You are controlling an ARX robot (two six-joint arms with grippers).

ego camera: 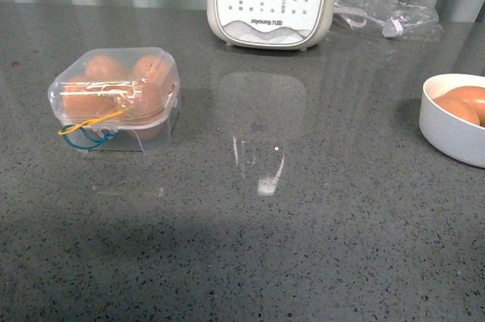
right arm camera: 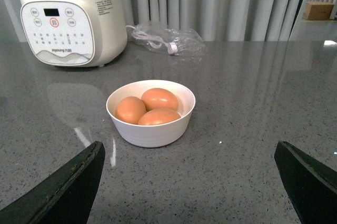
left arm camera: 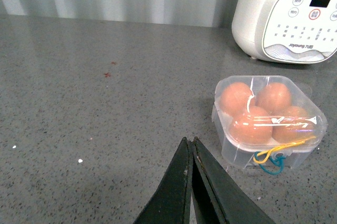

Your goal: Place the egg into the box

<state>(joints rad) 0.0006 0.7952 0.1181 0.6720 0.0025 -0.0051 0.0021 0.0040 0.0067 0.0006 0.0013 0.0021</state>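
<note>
The box (ego camera: 115, 102) sat closed on the grey counter (ego camera: 303, 246) at about nine o'clock in the front view, its clear lid down over four orange-brown eggs, one in each slot, with the yellow and blue bands (ego camera: 87, 131) hanging at its near corner. Neither arm showed in that view.

In the left wrist view, the left gripper (left arm camera: 191, 147) had its dark fingers pressed together with nothing between them. The box (left arm camera: 266, 121) lay at roughly two o'clock from the tips, near but clear of them, with the bands (left arm camera: 274, 158) at its near edge.

The right gripper (right arm camera: 189, 166) stood spread wide, its two fingers at opposite edges of the right wrist view and holding nothing. The white bowl (right arm camera: 151, 132) rested on the counter at twelve o'clock from the gap, apart from both fingers, and held three eggs; the nearest egg (right arm camera: 158, 117) lay against the bowl's front wall.

A cream cooker (ego camera: 273, 0) stood at the counter's far side, with a crumpled clear bag (ego camera: 386, 15) just beside it.
</note>
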